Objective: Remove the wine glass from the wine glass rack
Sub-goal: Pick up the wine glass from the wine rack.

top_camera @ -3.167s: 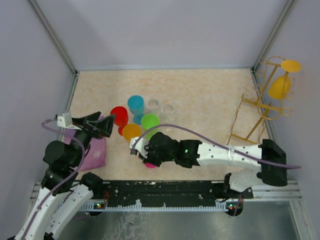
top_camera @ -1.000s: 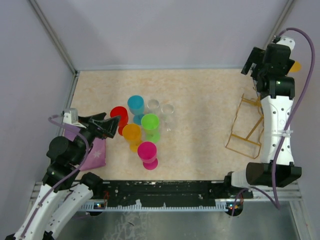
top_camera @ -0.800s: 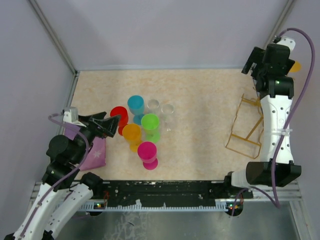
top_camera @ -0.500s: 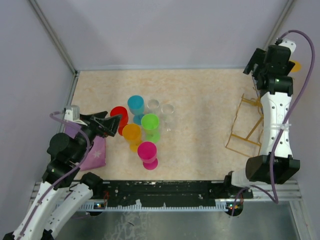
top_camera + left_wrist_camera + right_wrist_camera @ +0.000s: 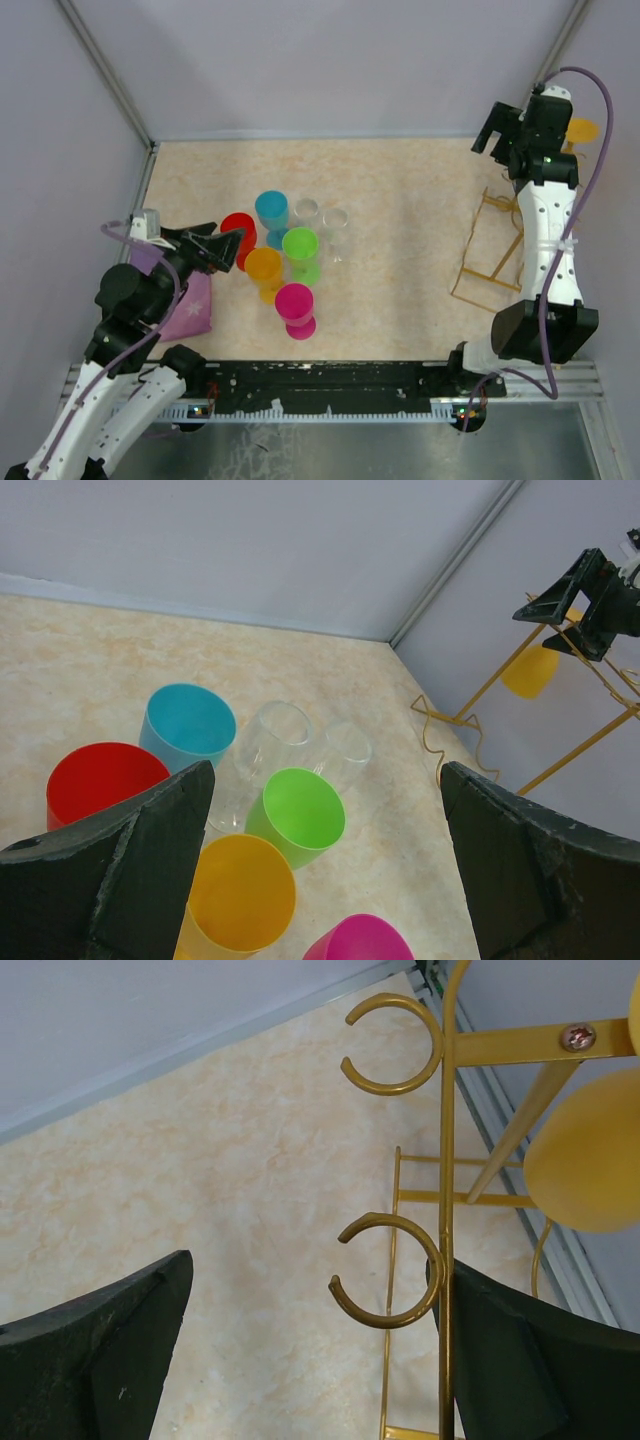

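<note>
The rack stands at the table's far right. The right gripper hovers by its top, jaws wide, holding nothing. The left gripper, equally wide and empty, hangs near left beside the cups. The orange glass hangs bowl-down on the rack, just right of the right gripper.

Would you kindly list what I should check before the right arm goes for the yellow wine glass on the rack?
1. Right gripper open: ok.
2. Wine glass hanging on the wine glass rack: ok.
3. Glass between the jaws: not ok, it sits to their right.
4. Fingers clear of the rack wire: cannot tell.
5. Left gripper open, far off by the coloured cups: ok.
</note>
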Robot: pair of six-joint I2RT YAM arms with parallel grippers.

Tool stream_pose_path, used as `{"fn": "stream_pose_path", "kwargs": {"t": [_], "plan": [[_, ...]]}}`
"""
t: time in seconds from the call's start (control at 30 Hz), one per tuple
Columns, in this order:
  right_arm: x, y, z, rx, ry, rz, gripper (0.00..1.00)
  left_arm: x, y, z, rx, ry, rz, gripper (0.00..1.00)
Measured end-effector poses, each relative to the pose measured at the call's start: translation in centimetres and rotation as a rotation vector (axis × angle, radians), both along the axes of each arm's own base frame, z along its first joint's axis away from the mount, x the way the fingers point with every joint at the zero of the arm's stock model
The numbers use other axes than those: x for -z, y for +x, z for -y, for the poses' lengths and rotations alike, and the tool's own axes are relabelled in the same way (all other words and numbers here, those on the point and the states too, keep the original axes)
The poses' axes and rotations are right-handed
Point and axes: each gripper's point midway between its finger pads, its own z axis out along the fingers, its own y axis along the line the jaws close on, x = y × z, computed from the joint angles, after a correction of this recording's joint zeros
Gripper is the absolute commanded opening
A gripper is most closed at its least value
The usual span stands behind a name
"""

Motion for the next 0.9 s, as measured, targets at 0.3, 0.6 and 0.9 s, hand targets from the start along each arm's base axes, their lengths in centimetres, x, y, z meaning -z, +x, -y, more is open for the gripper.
{"fn": "stream_pose_path", "kwargs": {"t": [0.3,0.6,0.9], "plan": [[0.5,0.4,-1.7,-0.091,0.045,0.015,0.97,0.1,0.1,0.1,0.004,-0.005,-0.008,1.0],[0.3,0.3,-3.3,-0.17,0.086,0.033,0.95,0.1,0.1,0.1,0.004,-0.007,-0.009,1.0],[0.1,0.1,-4.7,-0.229,0.125,0.047,0.92,0.1,0.1,0.1,0.004,-0.007,-0.009,1.0]]}}
